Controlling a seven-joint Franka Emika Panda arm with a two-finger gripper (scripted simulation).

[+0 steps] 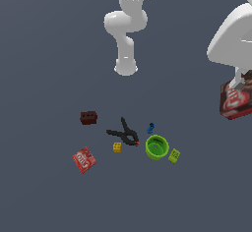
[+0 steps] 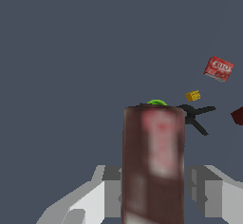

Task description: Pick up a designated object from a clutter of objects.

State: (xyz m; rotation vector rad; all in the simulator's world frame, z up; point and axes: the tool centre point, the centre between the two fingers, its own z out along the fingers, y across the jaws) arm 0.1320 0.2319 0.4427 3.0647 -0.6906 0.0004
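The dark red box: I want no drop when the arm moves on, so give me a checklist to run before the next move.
1. Dark red box between the gripper fingers: ok.
2. Box lifted away from the clutter: ok.
3. Nothing else stuck to the box: ok.
4. Clamp, bowl, maroon brick and red packet left on the floor: ok.
5. Grip firm: cannot tell.

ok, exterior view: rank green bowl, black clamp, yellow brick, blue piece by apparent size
1. black clamp, longest span
2. green bowl, close behind; near tie
3. yellow brick and blue piece: alike, not ranked
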